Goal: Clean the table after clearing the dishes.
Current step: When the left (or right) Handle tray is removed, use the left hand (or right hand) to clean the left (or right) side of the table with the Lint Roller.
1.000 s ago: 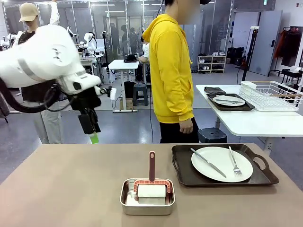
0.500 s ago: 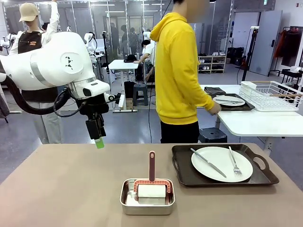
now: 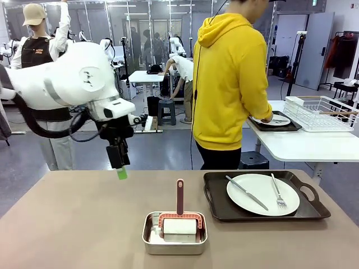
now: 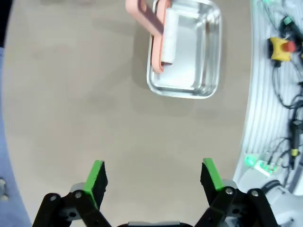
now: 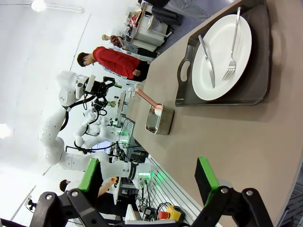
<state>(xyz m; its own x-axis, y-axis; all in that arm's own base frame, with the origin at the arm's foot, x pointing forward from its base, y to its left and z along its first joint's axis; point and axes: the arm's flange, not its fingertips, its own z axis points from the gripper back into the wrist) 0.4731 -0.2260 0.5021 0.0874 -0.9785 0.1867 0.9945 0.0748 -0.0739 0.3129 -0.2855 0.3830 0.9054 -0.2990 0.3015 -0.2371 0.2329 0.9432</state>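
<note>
Close to the table [image 3: 73, 224]'s near edge sits the steel pan [image 3: 174, 240]; right of it, one tray [image 3: 216, 204] with plate [image 3: 262, 194], knife [image 3: 247, 193] and fork [image 3: 277, 193]. My left gripper [image 3: 121, 172] hangs empty, fingers apart, above the far left part; my right gripper [image 5: 147, 168] gapes too. Beyond, a person [image 3: 230, 84] has a hand at the second tray [image 3: 280, 128].

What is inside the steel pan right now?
The steel pan holds a pink-framed cleaning tool with a white roller, handle sticking out past the rim. The floor under it is hidden.
</note>
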